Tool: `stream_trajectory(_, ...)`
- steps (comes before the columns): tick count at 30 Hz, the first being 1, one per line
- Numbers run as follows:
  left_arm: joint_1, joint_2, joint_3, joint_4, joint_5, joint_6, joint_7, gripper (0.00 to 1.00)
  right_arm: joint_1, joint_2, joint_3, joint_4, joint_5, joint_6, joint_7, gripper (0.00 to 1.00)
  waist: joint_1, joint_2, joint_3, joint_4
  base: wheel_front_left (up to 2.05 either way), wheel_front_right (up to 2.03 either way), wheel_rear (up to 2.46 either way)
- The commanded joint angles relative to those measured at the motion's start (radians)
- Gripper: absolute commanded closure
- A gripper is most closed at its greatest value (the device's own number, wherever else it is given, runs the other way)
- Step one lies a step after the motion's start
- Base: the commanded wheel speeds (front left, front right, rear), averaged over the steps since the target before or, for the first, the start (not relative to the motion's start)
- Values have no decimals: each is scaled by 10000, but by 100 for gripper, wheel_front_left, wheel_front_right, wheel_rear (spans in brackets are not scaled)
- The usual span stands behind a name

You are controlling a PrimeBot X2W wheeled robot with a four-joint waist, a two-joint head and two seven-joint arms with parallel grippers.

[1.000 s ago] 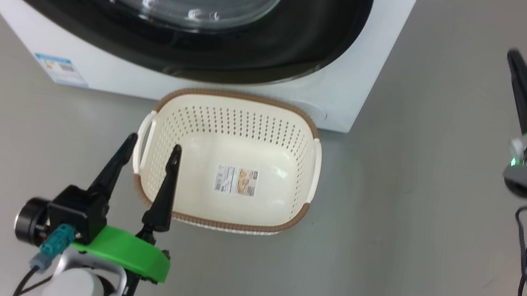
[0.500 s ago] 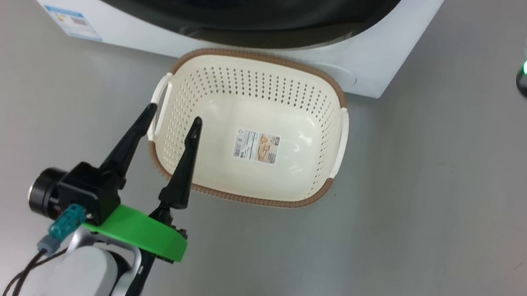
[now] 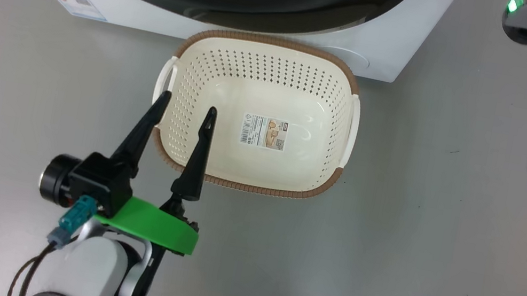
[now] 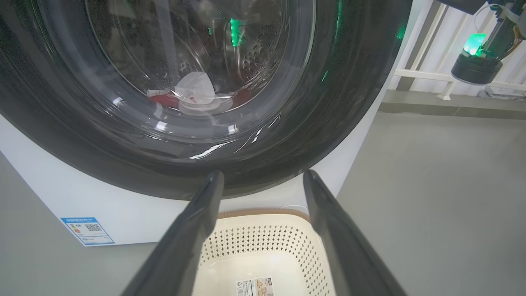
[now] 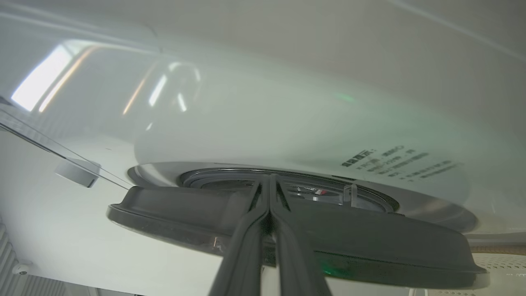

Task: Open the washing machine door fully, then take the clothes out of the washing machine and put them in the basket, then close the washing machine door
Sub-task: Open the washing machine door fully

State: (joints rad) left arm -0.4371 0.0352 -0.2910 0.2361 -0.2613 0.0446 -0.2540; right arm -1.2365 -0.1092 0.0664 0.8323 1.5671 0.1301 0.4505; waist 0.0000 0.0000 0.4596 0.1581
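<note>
Left gripper spread wide and empty; right gripper pinched shut at the door.

Below and in front of the door, the left gripper hangs with both fingers pointing toward the door's lower black rim, nothing between them. The right gripper's fingers lie pressed together and hold nothing. Their tips meet at the door's side edge, seen edge-on, and whether they touch it I cannot tell. Clothes, red and white, lie behind the door's glass, low in the drum. Basket stands on the floor directly under the door, a label on its bottom, its far rim just beside the washer. Blue sticker sits on the washer's front, down and left of the door.
</note>
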Motion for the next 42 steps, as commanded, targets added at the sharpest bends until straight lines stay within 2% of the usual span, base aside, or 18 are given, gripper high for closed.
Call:
stream_trajectory(1, -174, 151, 224, -189, -39, 41, -78, 0, -380, 292, 147, -81, -91, 6, 38, 100, 0, 0, 28, 15, 0, 0, 0)
stream_trajectory(15, -280, 150, -80, -253, -277, 168, -78, 0, -1235, 465, 680, 1024, -183, 6, 613, 100, 0, 0, 214, 170, 0, 0, 0)
stream_trajectory(42, -21, 150, 40, -19, -526, 283, -78, 0, -800, 327, 578, 1469, 415, 6, 2494, 100, 0, 0, -226, 272, 0, 0, 0)
